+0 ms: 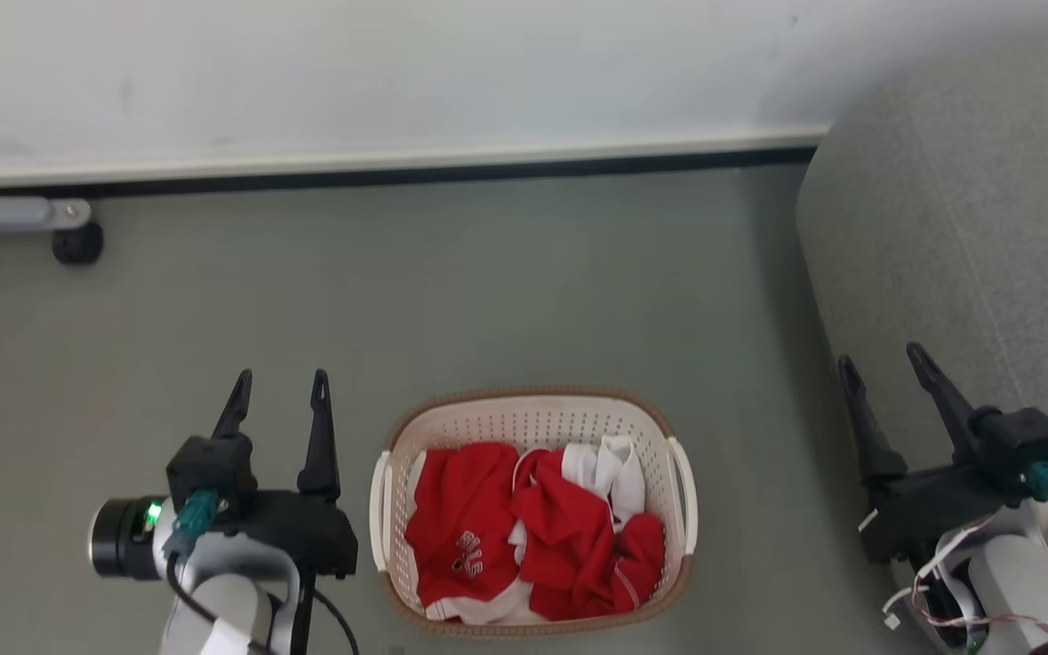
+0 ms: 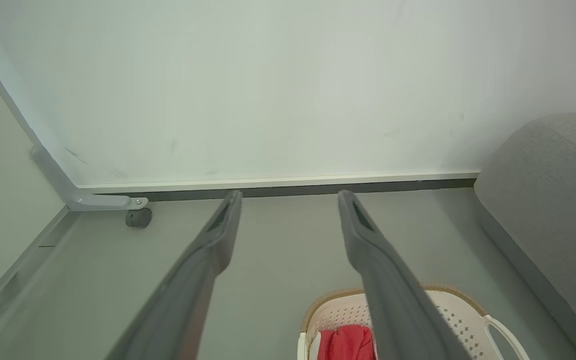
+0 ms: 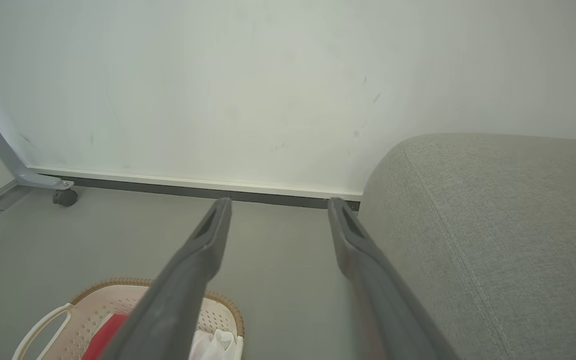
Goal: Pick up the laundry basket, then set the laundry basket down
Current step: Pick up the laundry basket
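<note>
The laundry basket (image 1: 533, 420) sits flat on the grey floor (image 1: 488, 291), in front of the robot and between its two arms, with a heap of red and white clothes (image 1: 488, 518) inside. The left gripper (image 1: 281, 377) hangs just beside the basket's left handle (image 1: 380, 509) without touching it, its two dark fingers spread apart with nothing between them. The right gripper (image 1: 881, 357) is well apart from the right handle (image 1: 686, 496), up against the edge of a grey upholstered sofa (image 1: 961, 227), and its fingers are likewise parted and empty. Both point toward the white wall (image 1: 397, 73), not at the basket. By my reading the pick-up has not begun; this is the approach, before any grasp. The next move seems to call for both arms to swing inward and down so that each gripper meets its own side handle, the right having much farther to travel. The basket is wider than either gripper, so I expect a lift from both sides at once, kept level so the clothes stay in.
</note>
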### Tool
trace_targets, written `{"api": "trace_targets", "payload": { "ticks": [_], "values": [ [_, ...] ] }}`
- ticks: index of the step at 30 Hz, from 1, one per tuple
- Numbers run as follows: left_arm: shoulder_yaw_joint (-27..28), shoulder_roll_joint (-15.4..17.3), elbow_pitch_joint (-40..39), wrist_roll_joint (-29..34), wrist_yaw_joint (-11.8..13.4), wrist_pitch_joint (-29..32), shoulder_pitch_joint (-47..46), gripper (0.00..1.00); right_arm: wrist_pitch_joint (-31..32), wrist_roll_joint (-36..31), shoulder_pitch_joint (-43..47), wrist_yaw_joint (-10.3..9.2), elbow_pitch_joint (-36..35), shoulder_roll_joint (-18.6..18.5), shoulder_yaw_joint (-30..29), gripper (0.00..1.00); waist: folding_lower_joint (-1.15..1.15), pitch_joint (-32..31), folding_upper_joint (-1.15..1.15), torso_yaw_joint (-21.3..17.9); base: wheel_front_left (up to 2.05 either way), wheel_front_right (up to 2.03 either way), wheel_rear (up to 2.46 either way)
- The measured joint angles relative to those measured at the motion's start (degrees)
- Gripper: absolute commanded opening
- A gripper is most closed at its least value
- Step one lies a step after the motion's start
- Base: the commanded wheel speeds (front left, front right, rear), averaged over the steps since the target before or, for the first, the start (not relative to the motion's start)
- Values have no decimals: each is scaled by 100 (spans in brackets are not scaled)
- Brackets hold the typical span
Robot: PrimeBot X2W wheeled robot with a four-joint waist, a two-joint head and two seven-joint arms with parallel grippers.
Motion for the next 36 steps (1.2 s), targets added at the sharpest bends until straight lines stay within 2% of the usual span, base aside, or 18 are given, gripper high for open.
{"api": "trace_targets", "payload": {
  "ticks": [11, 36],
  "values": [
    [-138, -16, 590, 44, -67, 385, -716, 100, 13, 2, -688, 123, 502, 190, 104, 100, 1, 821, 0, -66, 0, 0, 0],
    [-180, 13, 2186, -11, -520, 1451, -2598, 100, 211, -8, -2517, 414, 1952, 784, 589, 100, 0, 2957, 1, -248, 0, 0, 0]
  ]
}}
